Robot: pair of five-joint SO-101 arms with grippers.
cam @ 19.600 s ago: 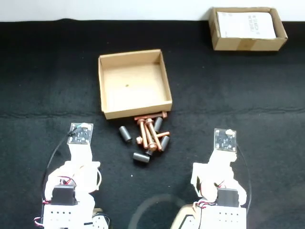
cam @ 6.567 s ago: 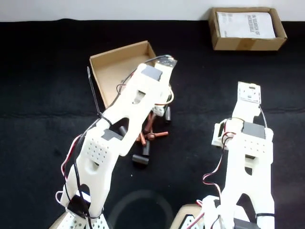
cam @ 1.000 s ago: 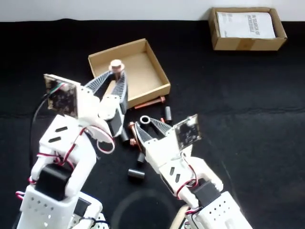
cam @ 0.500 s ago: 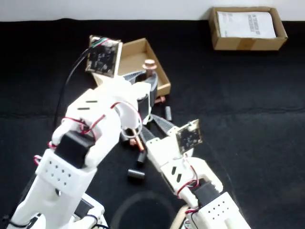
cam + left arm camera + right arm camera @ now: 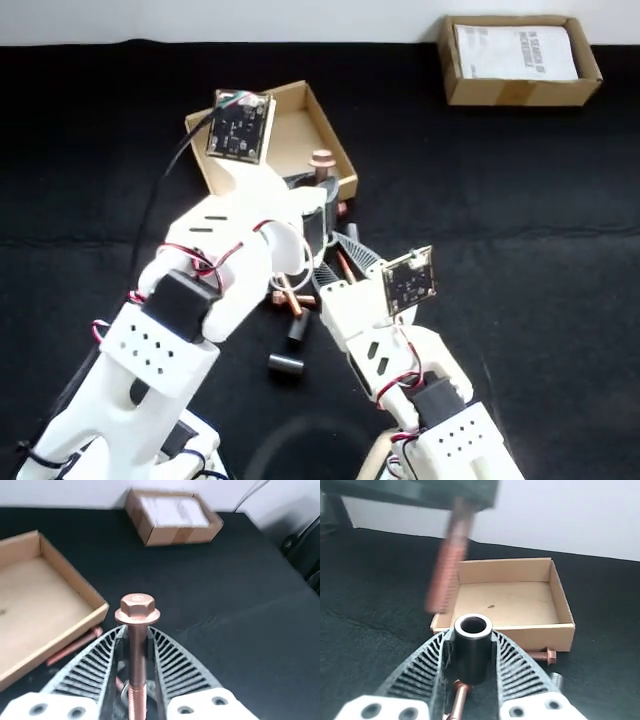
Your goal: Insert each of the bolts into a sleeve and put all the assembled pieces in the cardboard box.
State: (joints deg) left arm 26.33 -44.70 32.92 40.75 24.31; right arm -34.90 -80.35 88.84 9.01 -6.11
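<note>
The copper-coloured flanged hex bolt (image 5: 136,645) is small, stiff and probably dense for its size. Its smooth head and threaded shank give little to slip on. The left end effector (image 5: 136,630) is closed narrowly on the shank just under the head, holding it upright. That looks like the right hold, since it leaves the lower thread free to enter a bore.

The black cylindrical metal sleeve (image 5: 472,655) is rigid, smooth and round, so I judge it likely to roll or twist if pinched off-centre. The right end effector (image 5: 472,632) clamps it across its outer wall with the open bore facing up, and the ribbed fingers should give slightly around it.

In the right wrist view the bolt hangs tilted, above and a little to the left of the bore, with its tip not yet inside. From above, both sit just near the right corner of the open brown cardboard box (image 5: 290,130).

- **Bolts:** one is held, and at least three loose bolts (image 5: 288,298) lie on the black worktop (image 5: 520,250).
- **Sleeves:** one is held, and two loose sleeves (image 5: 285,364) lie on the near side of the pile.
- **Limits of the count:** the arms cover part of the pile, so these are minimum counts.
- **Assembled pieces:** the box floor that shows holds none.
- **Boxes:** there are two, counting the smaller cardboard box with a white sheet (image 5: 510,92) at the far right.
</note>
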